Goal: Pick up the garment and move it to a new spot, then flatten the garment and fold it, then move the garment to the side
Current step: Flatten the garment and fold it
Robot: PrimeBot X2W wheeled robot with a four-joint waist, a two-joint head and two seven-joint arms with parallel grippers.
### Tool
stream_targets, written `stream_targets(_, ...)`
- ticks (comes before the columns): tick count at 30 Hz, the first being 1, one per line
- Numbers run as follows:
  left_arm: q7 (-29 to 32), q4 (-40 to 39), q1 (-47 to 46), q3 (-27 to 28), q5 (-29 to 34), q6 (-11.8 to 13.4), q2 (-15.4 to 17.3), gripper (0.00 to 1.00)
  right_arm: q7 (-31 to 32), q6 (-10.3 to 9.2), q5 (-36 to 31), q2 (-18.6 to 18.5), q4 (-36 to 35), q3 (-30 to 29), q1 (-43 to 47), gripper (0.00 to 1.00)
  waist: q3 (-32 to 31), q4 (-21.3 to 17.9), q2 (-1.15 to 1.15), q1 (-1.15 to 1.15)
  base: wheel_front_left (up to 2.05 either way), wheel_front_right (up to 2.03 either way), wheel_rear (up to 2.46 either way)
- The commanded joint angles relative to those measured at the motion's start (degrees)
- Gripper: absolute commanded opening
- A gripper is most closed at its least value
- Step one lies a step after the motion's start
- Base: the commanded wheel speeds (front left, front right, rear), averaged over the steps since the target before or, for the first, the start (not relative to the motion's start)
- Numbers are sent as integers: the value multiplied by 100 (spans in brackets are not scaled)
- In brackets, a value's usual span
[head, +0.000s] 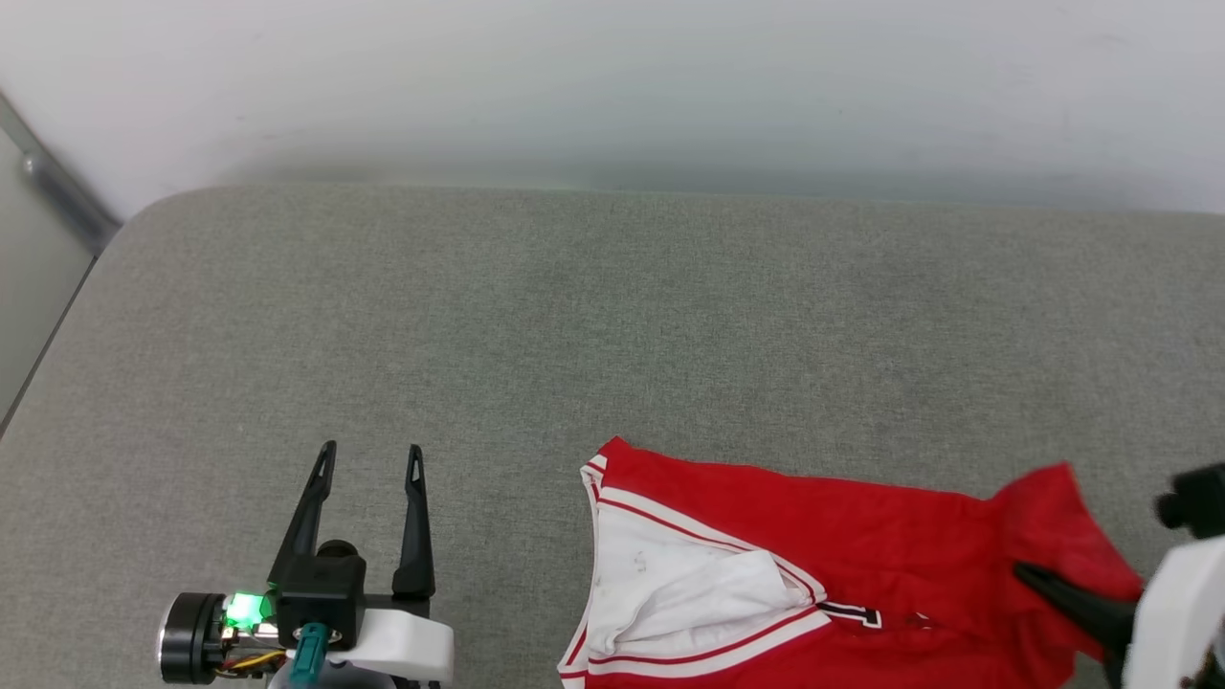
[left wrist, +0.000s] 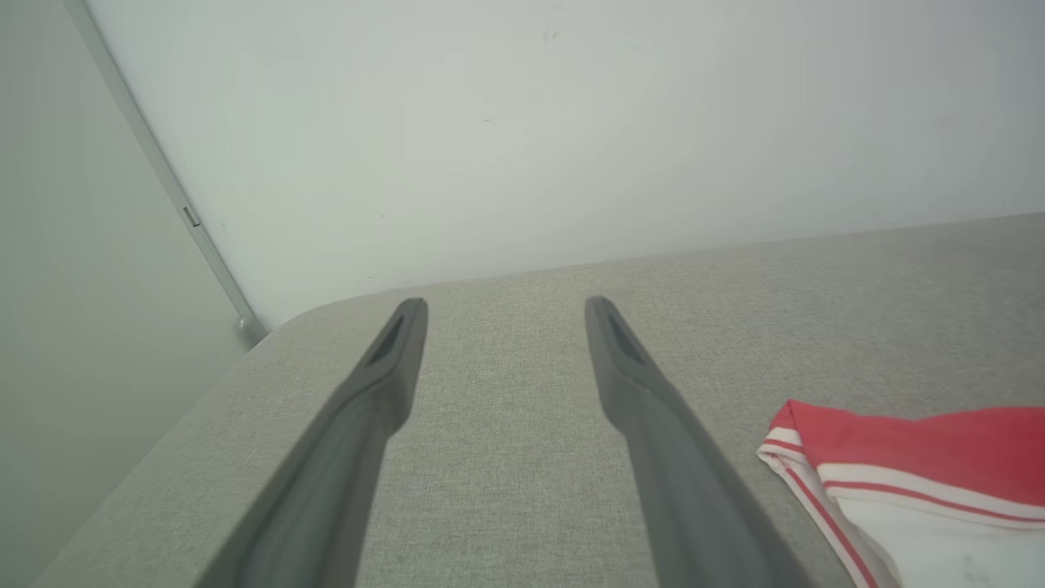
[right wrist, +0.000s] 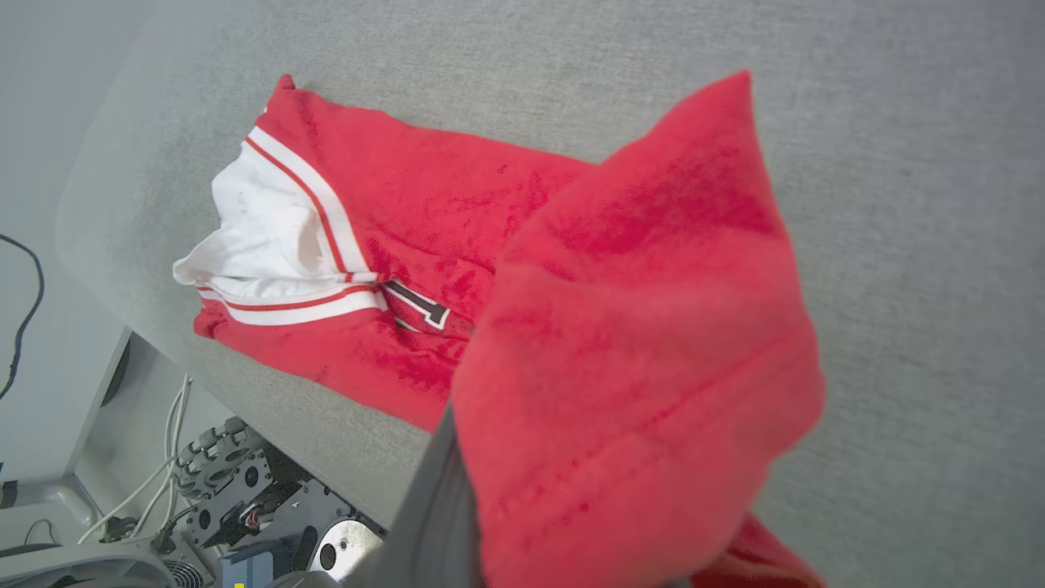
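The red garment lies at the near edge of a grey cushion, its right end raised by the right gripper, fingers clamped on the cloth. The left gripper hovers beside it, fingers spread wide, holding nothing

Surface: grey woven pad, far-left corner rounded | Backdrop: plain white wall directly behind | Left: grey strip at wall joint | Light: soft, even

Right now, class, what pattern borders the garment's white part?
Red-and-white stripes edge the garment; the right wrist view shows them best.
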Motion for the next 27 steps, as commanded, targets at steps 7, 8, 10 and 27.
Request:
stream_targets(7,-15,9,-111,-10,88,-129,-117,100,572,-2,-550,386,-608,889,-891,0,147,118,0,1,0,0,0)
stream_targets(8,-15,7,-132,-10,95,-142,-133,100,620,-2,-603,437,-582,1022,-1033,0,170,142,0,1,0,0,0)
stream_targets(10,-15,20,-150,-12,107,-169,-159,100,685,-2,-753,526,-490,1344,-1324,0,211,185,0,1,0,0,0)
stream_targets(27,-15,87,-444,35,109,-330,-396,100,319,-2,-1659,1724,1850,3493,-3193,0,680,438,0,1,0,0,0)
